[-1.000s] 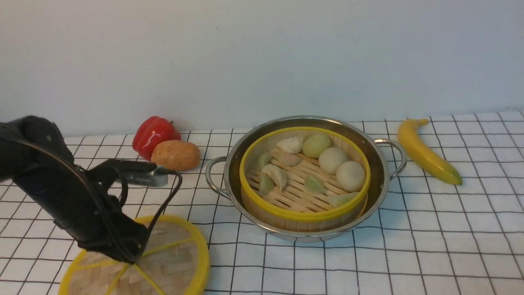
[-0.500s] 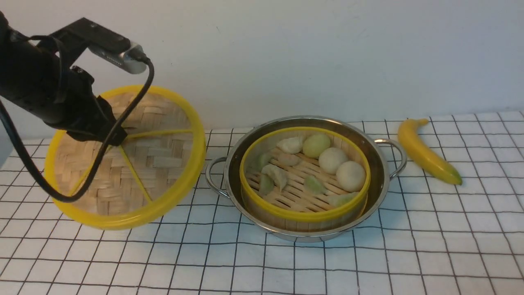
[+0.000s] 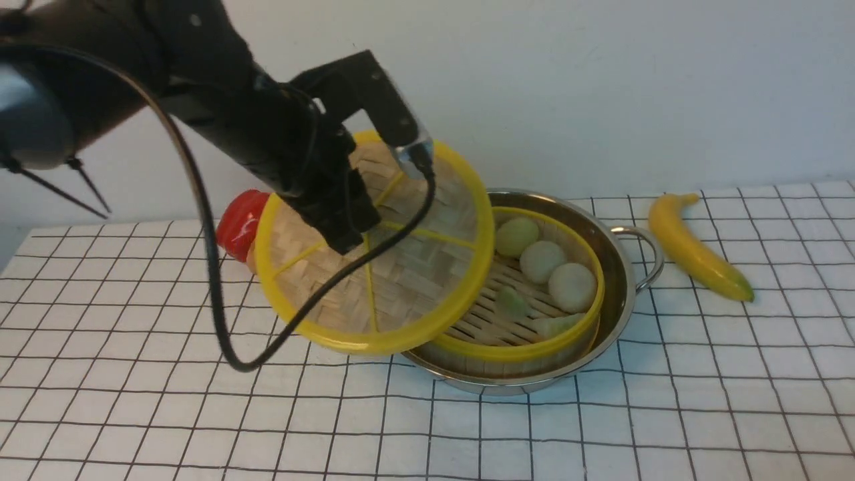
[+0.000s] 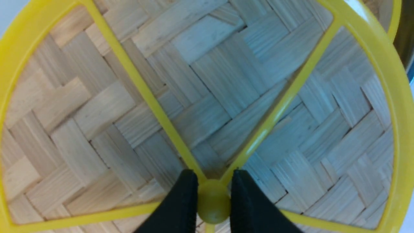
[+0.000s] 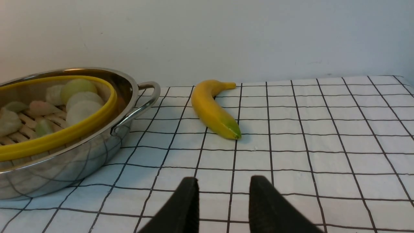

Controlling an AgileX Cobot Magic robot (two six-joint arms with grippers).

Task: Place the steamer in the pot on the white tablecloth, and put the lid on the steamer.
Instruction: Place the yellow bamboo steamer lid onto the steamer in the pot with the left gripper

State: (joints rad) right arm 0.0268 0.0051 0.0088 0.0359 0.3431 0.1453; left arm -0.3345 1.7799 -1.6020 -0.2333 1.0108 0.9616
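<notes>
1. The robot's left gripper point(image 4: 213, 176) pinches the yellow centre knob point(image 4: 213, 202) of the flat, round woven-bamboo lid with a yellow rim and spokes point(image 3: 427, 280). One black finger presses on each side of the knob.
2. The lid hangs tilted in the air. Seen from the front, it overlaps the left part of the pot and basket. Whether its edge touches them cannot be told.
3. The round bamboo steamer with a yellow plastic rim point(image 3: 534, 349) sits inside the wide, shiny steel pot with loop handles point(image 3: 620, 287), on the white tablecloth with a thin black grid point(image 3: 601, 427).
4. Pale buns point(image 3: 564, 274) show on the uncovered right side of the steamer's slatted floor.
5. The right gripper point(image 5: 223, 181) hovers low over the cloth to the right of the pot, jaws spread and nothing between them.
6. A yellow banana point(image 3: 695, 244) lies on the cloth beyond the pot's right handle. A red bell pepper point(image 3: 237, 220) shows from behind the lid.
</notes>
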